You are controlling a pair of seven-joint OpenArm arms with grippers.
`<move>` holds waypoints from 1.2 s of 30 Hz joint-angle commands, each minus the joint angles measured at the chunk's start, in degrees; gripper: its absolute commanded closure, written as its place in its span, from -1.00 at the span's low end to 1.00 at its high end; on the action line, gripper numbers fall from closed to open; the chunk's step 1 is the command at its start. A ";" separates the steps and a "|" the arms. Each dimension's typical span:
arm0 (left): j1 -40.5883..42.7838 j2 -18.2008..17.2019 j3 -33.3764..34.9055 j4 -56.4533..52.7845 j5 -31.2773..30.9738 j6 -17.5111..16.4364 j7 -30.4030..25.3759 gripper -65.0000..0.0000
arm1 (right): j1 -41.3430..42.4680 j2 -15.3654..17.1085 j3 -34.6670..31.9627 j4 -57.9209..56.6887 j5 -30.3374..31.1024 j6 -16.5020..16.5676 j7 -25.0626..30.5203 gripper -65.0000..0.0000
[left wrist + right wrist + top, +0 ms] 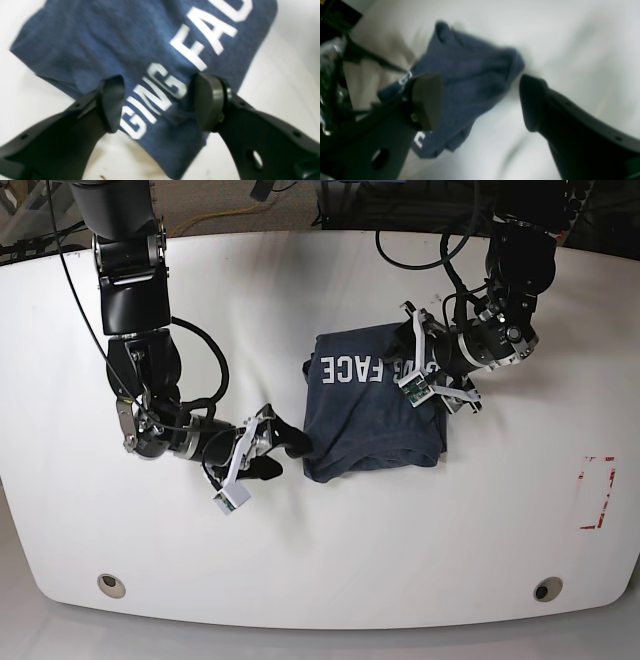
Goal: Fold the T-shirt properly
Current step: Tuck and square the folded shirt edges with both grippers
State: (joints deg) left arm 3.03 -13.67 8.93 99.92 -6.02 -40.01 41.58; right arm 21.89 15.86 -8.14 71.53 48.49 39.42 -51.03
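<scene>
A folded navy T-shirt [372, 408] with white lettering lies near the middle of the white worktop [330, 560], between the robot's two arms. The left pincer [160, 102] hangs above the shirt's printed side, jaws apart and holding nothing, letters showing in the gap. The right pincer [480, 102] sits just beside the shirt's opposite edge, jaws spread wide and empty, with blue cloth and bare worktop visible between them.
</scene>
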 commanded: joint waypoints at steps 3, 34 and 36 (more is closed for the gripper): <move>-1.49 2.29 -4.49 4.12 -0.70 0.01 -0.92 -0.21 | -1.80 0.01 0.27 2.01 1.93 0.58 1.05 -0.41; -7.38 5.89 -13.98 -8.01 -5.98 0.01 2.15 -0.21 | -5.23 -11.42 -2.19 -1.77 -0.53 0.58 1.22 -0.10; -7.91 5.45 -12.93 -10.73 -5.98 0.01 2.15 -0.21 | -5.32 -11.42 -2.28 -2.47 -3.61 0.58 3.07 -0.10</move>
State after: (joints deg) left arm -3.64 -7.88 -4.51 90.28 -11.07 -39.88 44.97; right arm 15.33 4.56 -10.46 68.64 45.34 39.40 -49.91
